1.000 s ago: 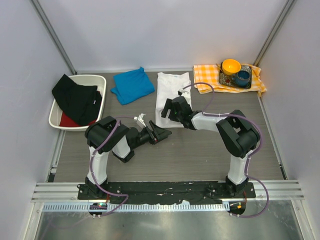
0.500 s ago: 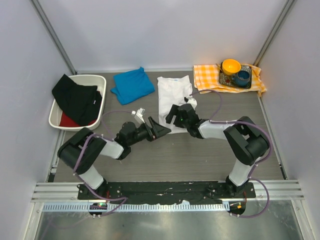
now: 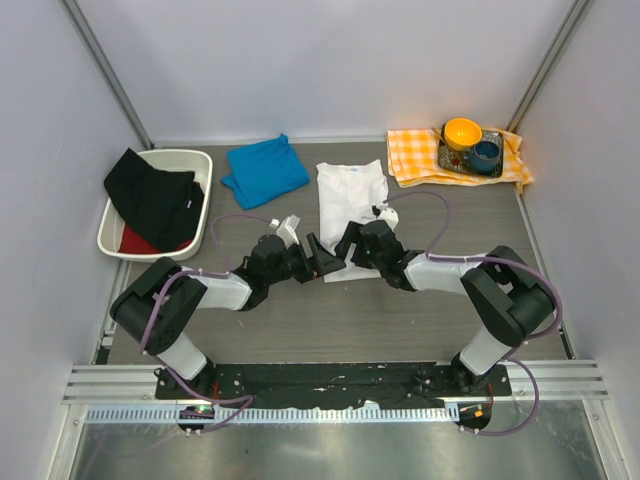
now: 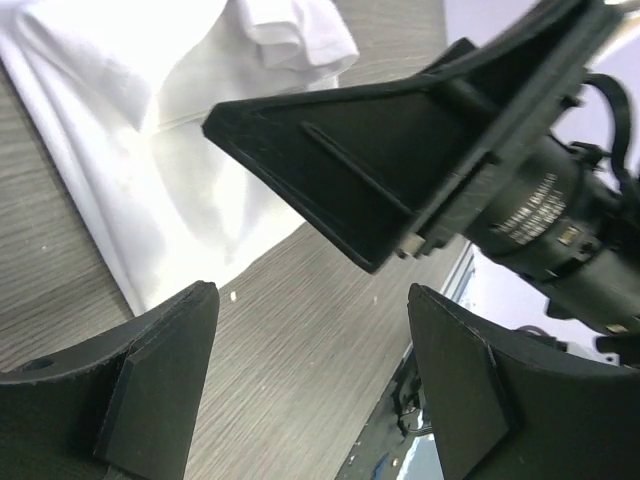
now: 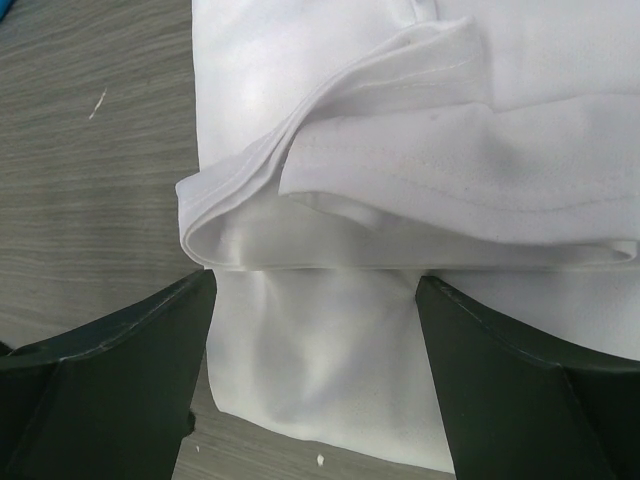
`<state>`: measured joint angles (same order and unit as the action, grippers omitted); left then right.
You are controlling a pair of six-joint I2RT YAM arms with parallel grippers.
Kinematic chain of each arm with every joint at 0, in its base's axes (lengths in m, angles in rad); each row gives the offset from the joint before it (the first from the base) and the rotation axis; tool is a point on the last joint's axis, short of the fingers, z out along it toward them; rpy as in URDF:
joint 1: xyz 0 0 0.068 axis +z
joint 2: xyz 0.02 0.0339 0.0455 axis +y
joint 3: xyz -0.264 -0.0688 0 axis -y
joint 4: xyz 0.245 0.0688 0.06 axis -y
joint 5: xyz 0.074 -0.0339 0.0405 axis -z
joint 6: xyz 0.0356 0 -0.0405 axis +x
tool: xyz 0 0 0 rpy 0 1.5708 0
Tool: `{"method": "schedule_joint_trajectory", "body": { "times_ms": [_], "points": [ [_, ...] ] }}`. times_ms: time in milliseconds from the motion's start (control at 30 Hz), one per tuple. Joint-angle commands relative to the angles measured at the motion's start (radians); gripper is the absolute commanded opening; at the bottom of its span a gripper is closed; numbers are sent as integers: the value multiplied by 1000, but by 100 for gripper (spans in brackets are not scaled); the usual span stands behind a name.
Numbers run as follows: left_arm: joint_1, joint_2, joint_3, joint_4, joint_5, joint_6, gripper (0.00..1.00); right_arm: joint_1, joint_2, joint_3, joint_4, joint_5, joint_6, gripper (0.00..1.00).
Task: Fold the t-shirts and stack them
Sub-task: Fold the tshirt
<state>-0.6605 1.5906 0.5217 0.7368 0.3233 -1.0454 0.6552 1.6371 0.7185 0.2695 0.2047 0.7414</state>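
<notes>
White tee [image 3: 352,200] lies mid-table [image 3: 400,315], part-folded; blue tee [image 3: 265,172] sits folded just left of it. L end effector [image 4: 315,325] & R end effector [image 5: 315,330] both open, empty, at near hem. Fabric's soft, light, limp, so pinch all layers at the hem corners.

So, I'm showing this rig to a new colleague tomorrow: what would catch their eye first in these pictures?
The open left hand and right hand meet low over the near end of the white t-shirt at the middle of the table. Beyond it to the left lies the folded blue t-shirt. At the far right corner an orange bowl sits on a tray atop the orange-checked cloth.
</notes>
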Motion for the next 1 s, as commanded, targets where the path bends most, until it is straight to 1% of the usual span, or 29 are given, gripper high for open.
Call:
{"method": "schedule_joint_trajectory", "body": {
  "times_ms": [0,433,733,967],
  "points": [
    [-17,32,43,-22,-18,25,80,37,-28,-42,-113,19,18,88],
    [-47,95,49,0,-52,18,80,101,-20,-50,-108,50,39,88],
    [-67,141,40,-31,-102,39,79,116,-42,-33,-139,71,35,88],
    [-82,143,8,-48,-132,38,79,116,-31,-1,-162,97,18,88]
  ]
}}
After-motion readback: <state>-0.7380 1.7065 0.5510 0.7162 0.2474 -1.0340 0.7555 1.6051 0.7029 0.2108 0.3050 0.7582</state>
